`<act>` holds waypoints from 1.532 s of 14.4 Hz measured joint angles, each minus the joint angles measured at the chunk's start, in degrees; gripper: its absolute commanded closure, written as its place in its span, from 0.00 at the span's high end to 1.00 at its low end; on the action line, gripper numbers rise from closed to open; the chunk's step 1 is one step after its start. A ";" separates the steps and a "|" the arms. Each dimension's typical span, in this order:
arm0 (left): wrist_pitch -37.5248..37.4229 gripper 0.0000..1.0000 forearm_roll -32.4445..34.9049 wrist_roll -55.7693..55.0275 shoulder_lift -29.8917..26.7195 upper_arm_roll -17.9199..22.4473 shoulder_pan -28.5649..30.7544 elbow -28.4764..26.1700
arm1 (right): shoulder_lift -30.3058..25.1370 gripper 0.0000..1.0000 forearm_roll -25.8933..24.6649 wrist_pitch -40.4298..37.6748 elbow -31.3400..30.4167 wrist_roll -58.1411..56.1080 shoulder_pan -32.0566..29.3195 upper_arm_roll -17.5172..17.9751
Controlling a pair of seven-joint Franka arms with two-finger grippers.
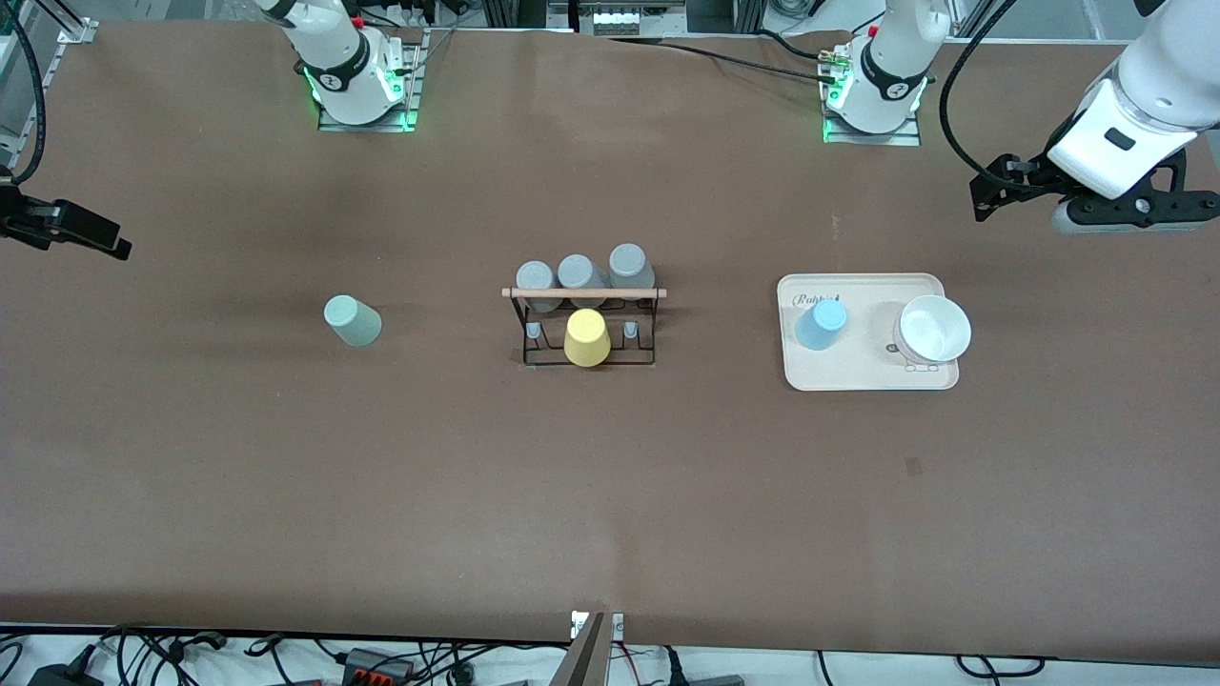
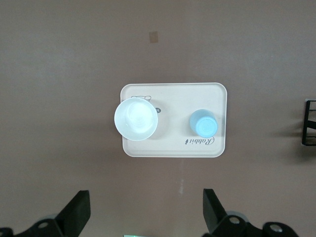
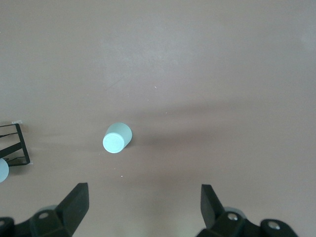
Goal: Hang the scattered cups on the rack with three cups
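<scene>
The pale mint green cup [image 1: 353, 320] stands upside down on the bare table toward the right arm's end; it also shows in the right wrist view [image 3: 117, 138]. The light blue cup [image 1: 821, 324] stands upside down on a beige tray [image 1: 863, 376]; it also shows in the left wrist view [image 2: 204, 123]. The black wire rack [image 1: 586, 329] with a wooden rod stands mid-table and carries three grey cups [image 1: 578, 274] and a yellow cup [image 1: 586, 337]. My left gripper [image 1: 1134, 205] [image 2: 145, 207] is open and empty, high over the table's left-arm end. My right gripper [image 1: 86, 233] [image 3: 143, 195] is open and empty, high over the right-arm end.
A white bowl [image 1: 934, 329] sits on the tray beside the blue cup, toward the left arm's end; it also shows in the left wrist view [image 2: 136, 118]. Two rack pegs flank the yellow cup. Cables lie along the table's edge nearest the front camera.
</scene>
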 measured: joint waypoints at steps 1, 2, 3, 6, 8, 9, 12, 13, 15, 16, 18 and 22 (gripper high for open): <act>0.00 1.00 0.00 0.00 0.00 0.00 0.00 0.00 | 0.00 1.00 0.02 0.00 0.00 0.00 0.00 0.00; 0.00 1.00 0.00 0.00 0.00 0.00 0.00 0.00 | 0.00 1.00 0.04 -0.01 0.00 0.00 0.00 0.00; 0.00 1.00 0.00 0.00 0.00 0.00 0.00 0.00 | 0.00 1.00 0.05 -0.01 0.00 0.00 0.00 0.00; 0.00 1.00 0.00 0.00 0.00 0.00 0.00 0.00 | 0.00 1.00 0.06 0.01 0.00 0.00 0.00 0.00; 0.00 1.00 0.00 0.00 0.00 0.00 0.00 0.00 | 0.00 1.00 0.06 0.01 0.00 0.00 -0.01 0.00; -0.03 1.00 0.00 0.00 0.00 0.00 0.00 0.00 | 0.00 1.00 0.06 -0.04 0.00 -0.04 -0.01 0.00; -1.82 1.00 -0.23 0.09 1.05 -0.05 -0.08 -0.12 | 0.00 1.00 0.06 -0.87 -0.18 -0.08 -0.01 0.00; -2.30 1.00 -0.39 0.27 2.44 -0.19 -0.38 -0.29 | 0.02 1.00 0.06 -1.25 -0.39 -0.08 -0.01 0.00; -2.34 1.00 -0.52 0.38 7.19 -1.21 -1.63 -0.72 | 0.25 1.00 0.06 -1.81 -0.73 -0.08 -0.03 0.00; -1.61 1.00 -0.53 0.31 10.03 -1.72 -2.44 -0.83 | 0.55 1.00 0.06 -2.26 -0.76 -0.10 -0.05 0.00; 3.81 1.00 -0.53 0.13 15.32 -2.16 -3.97 -1.18 | 1.43 1.00 0.06 -3.78 -0.86 -0.41 0.02 0.23; 24.44 1.00 -0.50 0.22 19.57 -2.75 -4.30 -8.80 | 2.50 1.00 0.06 -4.91 -2.04 -0.50 1.44 1.12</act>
